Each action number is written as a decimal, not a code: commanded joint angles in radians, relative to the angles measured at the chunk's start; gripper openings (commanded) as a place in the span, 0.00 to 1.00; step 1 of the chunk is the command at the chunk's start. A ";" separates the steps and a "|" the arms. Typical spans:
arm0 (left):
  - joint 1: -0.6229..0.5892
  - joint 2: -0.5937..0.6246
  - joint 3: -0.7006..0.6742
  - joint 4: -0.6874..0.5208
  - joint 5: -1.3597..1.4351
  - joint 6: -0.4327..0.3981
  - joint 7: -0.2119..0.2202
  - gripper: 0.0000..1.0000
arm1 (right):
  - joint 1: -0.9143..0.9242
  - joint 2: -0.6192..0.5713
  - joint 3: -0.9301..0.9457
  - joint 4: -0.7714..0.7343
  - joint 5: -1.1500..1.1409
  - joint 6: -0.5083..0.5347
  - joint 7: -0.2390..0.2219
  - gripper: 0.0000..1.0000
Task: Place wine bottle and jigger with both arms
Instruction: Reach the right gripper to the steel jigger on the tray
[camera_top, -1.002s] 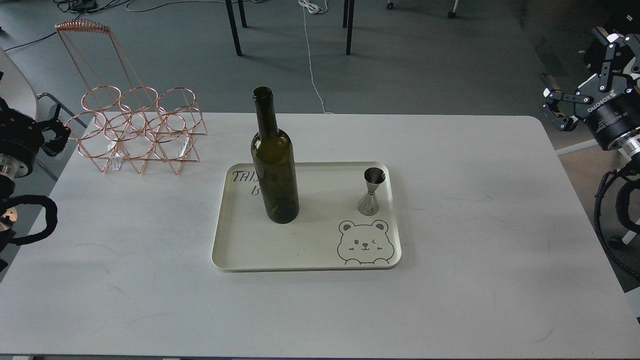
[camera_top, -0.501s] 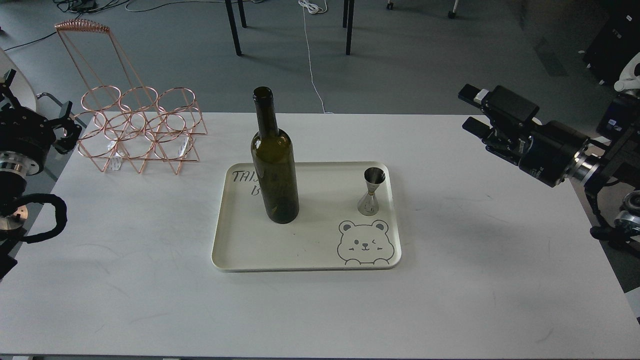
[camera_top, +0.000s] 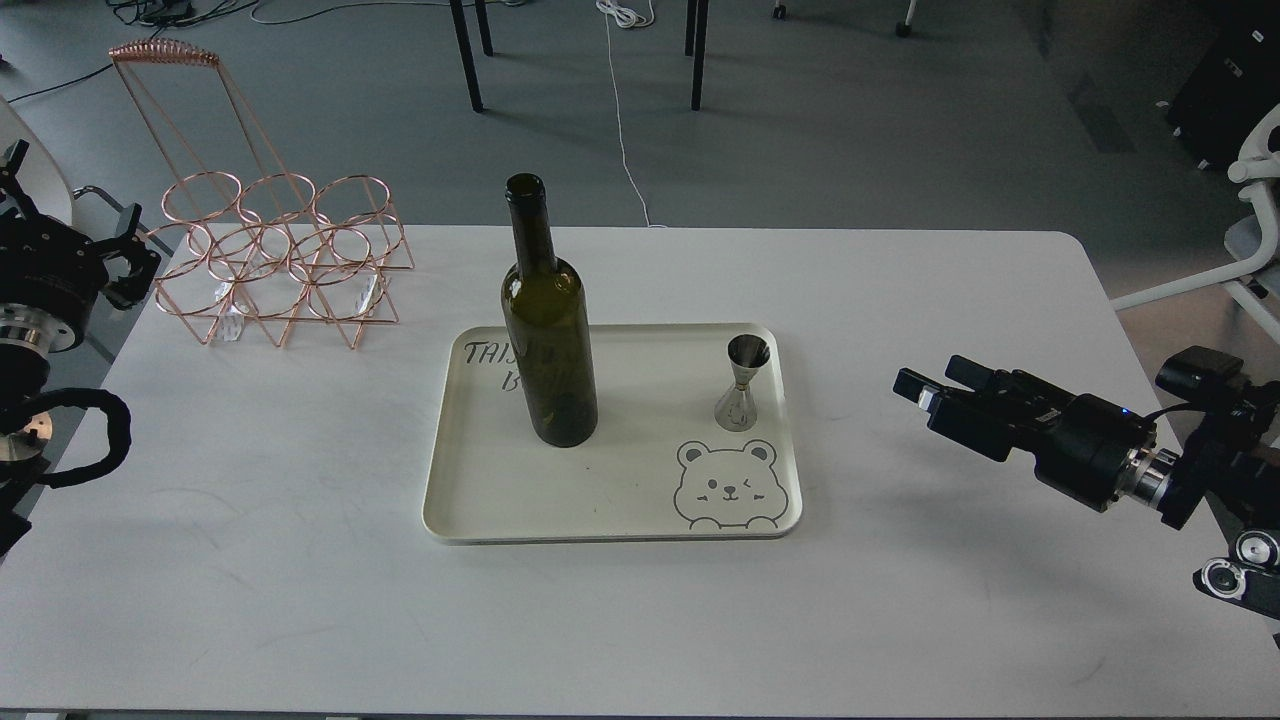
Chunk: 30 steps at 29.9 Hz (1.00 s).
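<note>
The wine bottle (camera_top: 548, 330) stands upright on the left part of a cream tray (camera_top: 612, 500) printed with a bear. The jigger (camera_top: 744, 385) stands upright on the tray's right side. My right gripper (camera_top: 935, 382) is low over the table to the right of the tray, pointing left at the jigger, open and empty, about a hand's width from it. My left gripper (camera_top: 75, 215) is at the table's far left edge, beside the wire rack, open and empty, far from the bottle.
A copper wire bottle rack (camera_top: 280, 262) with a tall handle stands at the table's back left. The white table (camera_top: 640, 620) ends close behind the rack. Table legs and cables are on the floor beyond.
My right arm has swung in from the far right and dropped low over the table, its gripper now pointing at the jigger. The left gripper shifted slightly. Bottle and jigger have not moved.
</note>
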 joint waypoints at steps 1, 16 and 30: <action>-0.001 0.001 0.001 0.000 0.000 0.000 0.000 0.99 | -0.024 0.063 0.002 -0.076 -0.050 -0.062 0.000 0.97; -0.001 -0.001 0.003 0.000 0.000 0.000 0.002 0.99 | 0.014 0.444 -0.015 -0.437 -0.189 -0.062 0.000 0.94; -0.002 0.004 0.005 0.006 0.002 0.000 0.005 0.99 | 0.115 0.640 -0.093 -0.641 -0.228 -0.062 0.000 0.74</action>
